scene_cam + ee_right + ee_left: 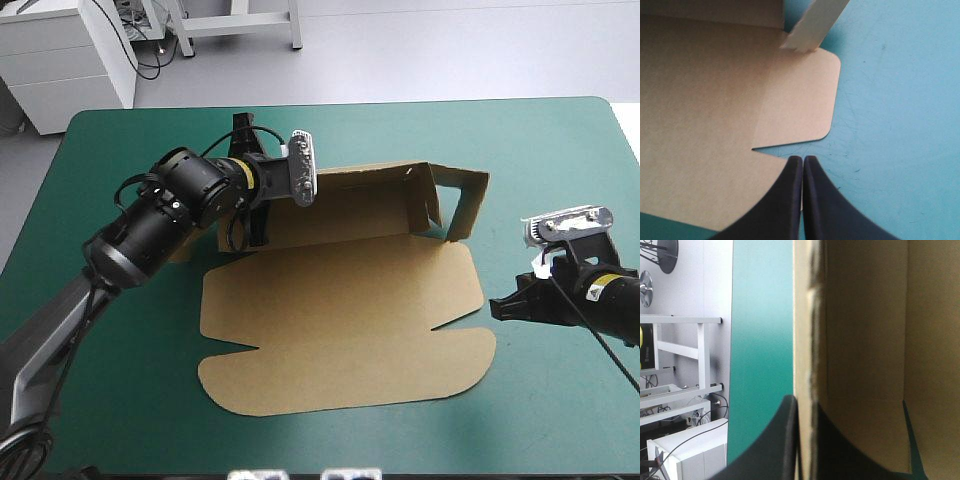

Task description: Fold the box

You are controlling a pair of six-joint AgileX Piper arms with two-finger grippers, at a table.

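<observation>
The brown box [340,320] lies as a cut sheet in the middle of the table, its large panels flat. Its far wall [370,195] stands raised, with a side flap [465,205] upright at the right end. My left gripper [250,220] is at the wall's left end; in the left wrist view the gripper [802,407] is shut on the board's edge [807,315], one finger on each side. My right gripper [497,308] is raised beside the sheet's right edge. In the right wrist view it [802,161] is shut, tips in line with a notch beside a rounded flap [800,100].
The teal-green cover [560,150] shows around the box on every side, widest to the left and right. The left arm [150,230] reaches across the table's left part above the cover.
</observation>
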